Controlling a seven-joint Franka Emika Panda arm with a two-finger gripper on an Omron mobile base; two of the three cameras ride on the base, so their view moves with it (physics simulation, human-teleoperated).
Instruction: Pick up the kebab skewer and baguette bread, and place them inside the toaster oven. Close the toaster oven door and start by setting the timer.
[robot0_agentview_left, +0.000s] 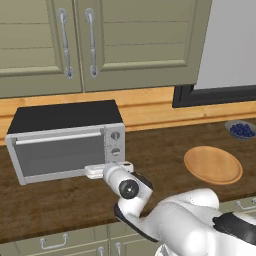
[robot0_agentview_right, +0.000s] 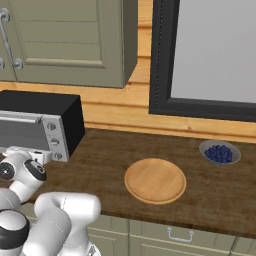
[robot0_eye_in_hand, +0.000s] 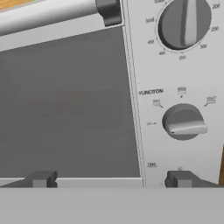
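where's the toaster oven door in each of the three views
Left base view: toaster oven door, shut, left of centre.
Right base view: at the left edge, partly cut off.
Hand view: grey glass across the left and middle.
Shared landmark: the knob panel beside the door.

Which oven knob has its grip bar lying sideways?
The middle knob, beside the word "function". The knob above it has its bar standing nearly upright.

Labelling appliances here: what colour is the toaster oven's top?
Black, above a silver-grey front; the toaster oven shows it best in the left base view.
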